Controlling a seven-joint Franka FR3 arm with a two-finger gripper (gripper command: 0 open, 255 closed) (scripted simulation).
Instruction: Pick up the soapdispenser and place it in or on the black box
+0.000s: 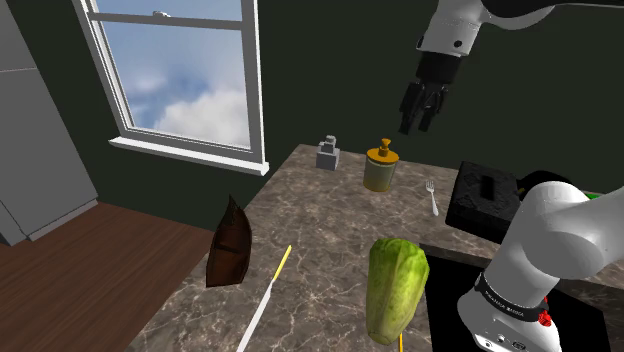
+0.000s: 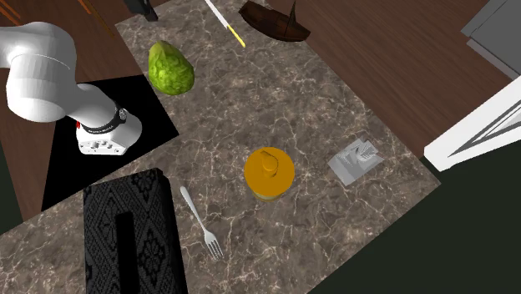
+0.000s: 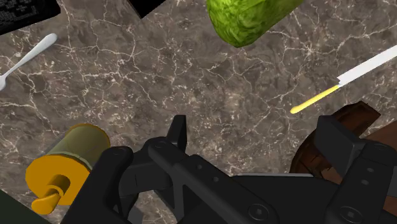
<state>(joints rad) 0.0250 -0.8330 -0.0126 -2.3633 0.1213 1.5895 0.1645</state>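
Note:
The soap dispenser (image 1: 381,167) is an olive jar with an orange pump top, upright on the marble counter (image 1: 320,215). From above it shows as an orange disc (image 2: 269,173). The black box (image 1: 485,200) with a patterned top and a slot lies to the shoulder view's right of it (image 2: 134,238). My gripper (image 1: 421,112) hangs in the air above the dispenser and slightly toward the box. In the wrist view its fingers stand apart with nothing between them, so the gripper (image 3: 257,137) is open, and the dispenser (image 3: 63,168) lies beside one finger.
A fork (image 1: 432,195) lies between dispenser and box. A small grey object (image 1: 328,153) stands near the counter's far edge by the window. A green lettuce (image 1: 397,290), a yellow-handled knife (image 1: 268,297) and a brown boat-shaped piece (image 1: 230,243) lie nearer the front.

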